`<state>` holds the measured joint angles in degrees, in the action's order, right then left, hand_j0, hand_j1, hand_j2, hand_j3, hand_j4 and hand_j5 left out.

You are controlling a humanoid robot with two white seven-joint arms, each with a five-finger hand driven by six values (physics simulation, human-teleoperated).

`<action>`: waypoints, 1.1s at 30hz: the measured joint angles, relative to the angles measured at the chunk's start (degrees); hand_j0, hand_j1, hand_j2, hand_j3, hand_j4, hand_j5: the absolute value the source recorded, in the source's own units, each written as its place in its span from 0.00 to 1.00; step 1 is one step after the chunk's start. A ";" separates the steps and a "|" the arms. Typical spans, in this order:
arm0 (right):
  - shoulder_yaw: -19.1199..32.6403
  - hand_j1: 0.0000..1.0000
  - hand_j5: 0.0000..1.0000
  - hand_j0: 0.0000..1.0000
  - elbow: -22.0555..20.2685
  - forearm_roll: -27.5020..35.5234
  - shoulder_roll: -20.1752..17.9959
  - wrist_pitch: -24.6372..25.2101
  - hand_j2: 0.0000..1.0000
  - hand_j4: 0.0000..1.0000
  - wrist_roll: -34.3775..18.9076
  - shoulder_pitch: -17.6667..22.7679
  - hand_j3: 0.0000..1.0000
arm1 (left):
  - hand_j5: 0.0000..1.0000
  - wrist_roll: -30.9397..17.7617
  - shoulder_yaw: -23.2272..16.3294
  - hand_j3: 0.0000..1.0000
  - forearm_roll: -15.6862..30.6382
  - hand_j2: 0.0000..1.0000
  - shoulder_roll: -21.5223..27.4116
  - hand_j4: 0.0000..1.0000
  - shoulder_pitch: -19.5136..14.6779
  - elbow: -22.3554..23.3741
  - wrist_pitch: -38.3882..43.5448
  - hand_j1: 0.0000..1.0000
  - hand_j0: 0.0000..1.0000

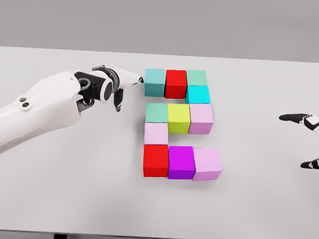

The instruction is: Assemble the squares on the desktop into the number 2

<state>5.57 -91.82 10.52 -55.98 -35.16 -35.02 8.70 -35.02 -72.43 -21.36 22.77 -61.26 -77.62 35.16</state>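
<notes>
Head view: left hand fingertip touching teal cube.

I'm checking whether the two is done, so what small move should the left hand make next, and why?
Probably a short nudge rightward on the teal cube. The left hand has its fingers extended, fingertips at that cube's left face, holding nothing. The eleven cubes already read as a 2, and the top row sits right against the cyan cube, but a gentle push might still tighten it. The right hand rests open at the right edge.
</notes>
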 measured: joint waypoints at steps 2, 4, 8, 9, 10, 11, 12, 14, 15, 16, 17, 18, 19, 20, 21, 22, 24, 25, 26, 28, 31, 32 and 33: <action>-0.01 1.00 1.00 1.00 0.00 0.00 -0.01 0.00 1.00 1.00 0.00 0.00 1.00 | 1.00 0.00 0.00 1.00 0.09 1.00 0.03 1.00 -0.09 0.00 0.00 1.00 1.00; -0.01 1.00 1.00 1.00 0.00 0.00 -0.01 0.00 1.00 1.00 0.00 0.00 1.00 | 1.00 0.00 0.00 1.00 0.20 1.00 0.05 1.00 -0.09 0.00 0.00 1.00 1.00; 0.00 1.00 1.00 1.00 0.00 0.00 -0.01 0.00 1.00 1.00 0.00 0.00 1.00 | 1.00 0.00 -0.01 1.00 0.28 1.00 0.06 1.00 -0.09 -0.05 0.00 1.00 1.00; 0.01 1.00 1.00 1.00 0.01 0.00 -0.01 0.00 1.00 1.00 0.00 0.00 1.00 | 1.00 0.00 -0.02 1.00 0.28 1.00 0.04 1.00 -0.09 -0.06 0.00 1.00 1.00; 0.00 1.00 1.00 1.00 0.01 0.00 -0.01 0.00 1.00 1.00 0.00 0.00 1.00 | 1.00 0.00 -0.03 1.00 0.28 1.00 0.03 1.00 -0.09 -0.07 0.00 1.00 1.00; -0.01 1.00 1.00 1.00 0.01 0.00 -0.01 0.00 1.00 1.00 0.00 0.00 1.00 | 1.00 0.00 -0.04 1.00 0.28 1.00 0.02 1.00 -0.09 -0.07 0.00 1.00 1.00; -0.02 1.00 1.00 1.00 0.01 0.00 -0.01 0.00 1.00 1.00 0.00 0.00 1.00 | 1.00 0.00 -0.04 1.00 0.28 1.00 0.02 1.00 -0.09 -0.10 0.00 1.00 1.00; -0.01 1.00 1.00 1.00 0.01 0.00 -0.01 0.00 1.00 1.00 0.00 0.00 1.00 | 1.00 0.00 -0.04 1.00 0.29 1.00 0.02 1.00 -0.09 -0.14 0.00 1.00 1.00; 0.03 1.00 1.00 1.00 0.01 0.00 -0.01 0.00 1.00 1.00 0.00 0.00 1.00 | 1.00 0.00 -0.03 1.00 0.29 1.00 0.01 1.00 -0.09 -0.16 0.00 1.00 1.00; 0.02 1.00 1.00 1.00 0.01 0.00 -0.01 0.00 1.00 1.00 0.00 0.00 1.00 | 1.00 0.00 -0.03 1.00 0.29 1.00 0.01 1.00 -0.09 -0.19 0.00 1.00 1.00; 0.03 1.00 1.00 1.00 0.01 0.00 -0.01 0.00 1.00 1.00 0.00 0.00 1.00 | 1.00 0.00 -0.04 1.00 0.28 1.00 0.01 1.00 -0.09 -0.22 0.00 1.00 1.00; 0.04 1.00 1.00 1.00 0.01 0.00 -0.01 0.00 1.00 1.00 0.00 0.00 1.00 | 1.00 0.00 -0.03 1.00 0.29 1.00 0.01 1.00 -0.09 -0.26 0.00 1.00 1.00; 0.01 1.00 1.00 1.00 0.01 0.00 -0.01 0.00 1.00 1.00 0.00 0.00 1.00 | 1.00 0.00 -0.03 1.00 0.29 1.00 0.02 1.00 -0.09 -0.30 0.00 1.00 1.00; 0.00 1.00 1.00 1.00 0.01 0.00 -0.01 0.00 1.00 1.00 0.00 0.00 1.00 | 1.00 0.00 -0.03 1.00 0.29 1.00 0.02 1.00 -0.09 -0.33 0.00 1.00 1.00; -0.01 1.00 1.00 1.00 0.01 0.00 0.00 0.00 1.00 1.00 0.00 0.00 1.00 | 1.00 0.00 -0.02 1.00 0.29 1.00 0.03 1.00 -0.09 -0.36 0.00 1.00 1.00; -0.02 1.00 1.00 1.00 0.01 0.00 0.01 0.00 1.00 1.00 0.00 0.00 1.00 | 1.00 0.00 -0.02 1.00 0.29 1.00 0.04 1.00 -0.09 -0.38 0.00 1.00 1.00; -0.01 1.00 1.00 1.00 0.01 0.00 0.02 0.00 1.00 1.00 0.00 0.00 1.00 | 1.00 0.00 -0.01 1.00 0.29 1.00 0.05 1.00 -0.09 -0.44 0.00 1.00 1.00; 0.03 1.00 1.00 1.00 0.01 0.00 0.02 0.00 1.00 1.00 0.00 0.00 1.00 | 1.00 0.00 -0.01 1.00 0.29 1.00 0.04 1.00 -0.09 -0.47 0.00 1.00 1.00; 0.02 1.00 1.00 1.00 0.01 0.00 0.04 0.00 1.00 1.00 0.00 0.00 1.00 | 1.00 0.00 -0.01 1.00 0.29 1.00 0.03 1.00 -0.09 -0.50 0.00 1.00 1.00; 0.00 1.00 1.00 1.00 0.01 0.00 0.06 0.00 1.00 1.00 0.00 0.00 1.00 | 1.00 0.00 -0.01 1.00 0.29 1.00 0.02 1.00 -0.09 -0.56 0.00 1.00 1.00; 0.04 1.00 1.00 1.00 -0.02 0.00 0.04 0.00 1.00 1.00 0.00 -0.18 1.00 | 1.00 0.00 -0.01 1.00 0.29 1.00 0.03 1.00 -0.09 -0.64 0.00 1.00 1.00; 0.07 1.00 1.00 1.00 -0.04 0.00 0.02 0.00 1.00 1.00 0.00 -0.26 1.00 | 1.00 0.00 -0.01 1.00 0.28 1.00 0.03 1.00 -0.09 -0.65 0.00 1.00 1.00; 0.09 1.00 1.00 1.00 -0.12 0.00 0.00 0.00 1.00 1.00 0.00 -0.35 1.00 | 1.00 0.00 -0.01 1.00 0.29 1.00 0.03 1.00 -0.09 -0.67 0.00 1.00 1.00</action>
<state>5.66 -91.94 10.52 -55.98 -35.16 -35.02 8.35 -35.02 -72.44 -21.07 22.80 -61.35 -78.29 35.16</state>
